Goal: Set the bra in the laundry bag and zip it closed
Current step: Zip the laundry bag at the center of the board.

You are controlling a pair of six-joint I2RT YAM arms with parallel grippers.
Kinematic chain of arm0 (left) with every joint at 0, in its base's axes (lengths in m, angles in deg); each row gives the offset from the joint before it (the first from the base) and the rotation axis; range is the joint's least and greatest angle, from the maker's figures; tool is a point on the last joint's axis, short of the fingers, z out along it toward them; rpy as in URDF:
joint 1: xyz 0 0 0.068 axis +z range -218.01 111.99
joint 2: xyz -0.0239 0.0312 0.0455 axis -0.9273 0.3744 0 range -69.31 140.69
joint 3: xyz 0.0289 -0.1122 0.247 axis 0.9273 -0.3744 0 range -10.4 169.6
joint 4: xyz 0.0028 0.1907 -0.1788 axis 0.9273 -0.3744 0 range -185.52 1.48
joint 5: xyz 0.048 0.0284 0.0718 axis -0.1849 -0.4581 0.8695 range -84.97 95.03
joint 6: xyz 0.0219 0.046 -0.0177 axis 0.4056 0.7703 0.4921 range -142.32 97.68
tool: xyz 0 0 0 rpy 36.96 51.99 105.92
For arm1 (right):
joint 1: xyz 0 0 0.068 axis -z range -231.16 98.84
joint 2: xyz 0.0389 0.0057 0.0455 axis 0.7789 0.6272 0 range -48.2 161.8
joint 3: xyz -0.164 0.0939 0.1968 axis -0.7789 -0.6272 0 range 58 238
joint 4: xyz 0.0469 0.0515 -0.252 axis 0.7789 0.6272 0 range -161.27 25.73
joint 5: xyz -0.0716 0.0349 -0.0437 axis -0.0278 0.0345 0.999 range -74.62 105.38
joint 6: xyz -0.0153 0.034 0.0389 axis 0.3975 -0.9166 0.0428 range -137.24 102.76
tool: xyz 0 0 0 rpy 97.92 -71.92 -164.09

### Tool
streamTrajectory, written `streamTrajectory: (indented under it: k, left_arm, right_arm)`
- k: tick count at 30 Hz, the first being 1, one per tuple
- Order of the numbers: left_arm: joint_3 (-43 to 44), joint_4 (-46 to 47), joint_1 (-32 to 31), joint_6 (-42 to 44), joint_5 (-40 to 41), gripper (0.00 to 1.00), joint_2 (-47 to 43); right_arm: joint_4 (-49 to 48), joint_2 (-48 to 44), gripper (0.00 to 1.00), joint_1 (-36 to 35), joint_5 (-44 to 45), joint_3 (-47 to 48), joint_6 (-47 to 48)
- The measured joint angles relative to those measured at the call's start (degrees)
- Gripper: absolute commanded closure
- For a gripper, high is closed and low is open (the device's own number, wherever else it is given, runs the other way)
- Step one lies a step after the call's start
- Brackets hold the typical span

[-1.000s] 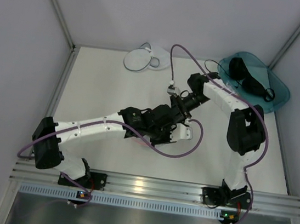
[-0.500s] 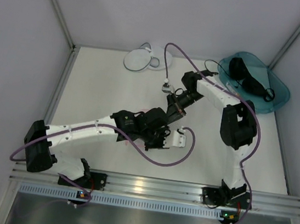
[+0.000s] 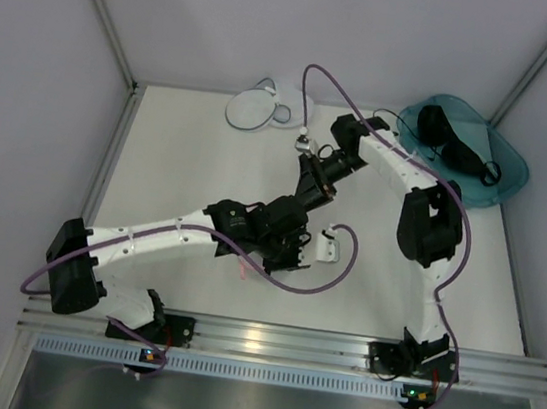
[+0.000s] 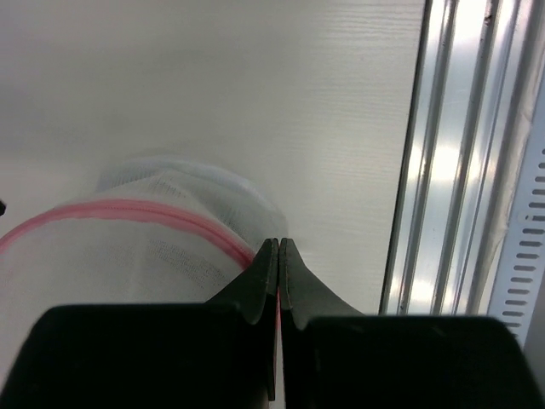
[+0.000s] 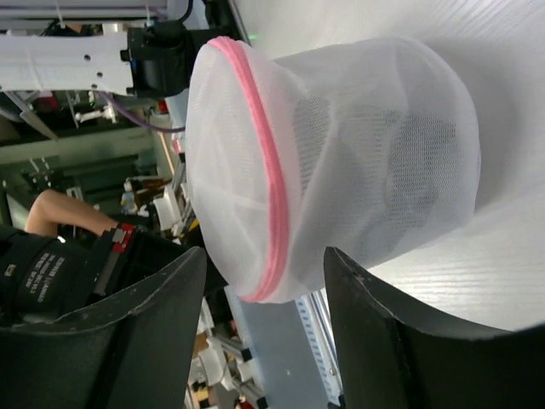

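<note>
The black bra [image 3: 450,139] lies in the teal bin [image 3: 507,175] at the back right. The grey-rimmed white mesh laundry bag [image 3: 256,110] lies flat at the back of the table, away from both grippers. My left gripper [image 4: 278,241] is shut on the pink rim of another white mesh bag [image 4: 128,247]; from above it [image 3: 290,254] sits at mid table. My right gripper [image 5: 264,260] is open, its fingers either side of that pink-rimmed bag [image 5: 341,162] without touching it; from above it [image 3: 301,200] is just behind the left wrist. Only grey patches show in the mesh.
The aluminium rail [image 3: 265,343] runs along the near edge, close to the left gripper [image 4: 451,170]. Grey walls close the left, back and right. Purple cables loop over both arms [image 3: 308,98].
Both wrists have shifted left, the left forearm drawing back toward the near left and the right forearm swinging toward the back. The left gripper stays shut on the pink rim.
</note>
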Motion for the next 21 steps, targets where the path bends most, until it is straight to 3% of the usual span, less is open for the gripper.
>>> streamTrajectory:
  k: [7, 12, 18, 21]
  left_arm:
    - [2.60, 1.49, 6.56, -2.84, 1.14, 1.00, 2.36]
    - [3.50, 2.29, 6.67, -2.95, 1.18, 1.00, 2.84]
    - [5.03, 3.45, 6.67, -2.75, 1.14, 1.00, 4.55]
    - [5.18, 3.87, 6.67, -2.32, 1.14, 1.00, 4.83]
  right_arm:
    - [0.50, -4.66, 0.39, 1.81, 2.97, -5.60, 0.70]
    - [0.90, -10.01, 0.38, 2.86, 2.62, -13.31, 1.20]
    - [0.31, -9.01, 0.38, 1.60, 1.16, -14.38, 0.79]
    - [-0.59, -7.78, 0.48, 0.70, 0.44, -14.14, 0.17]
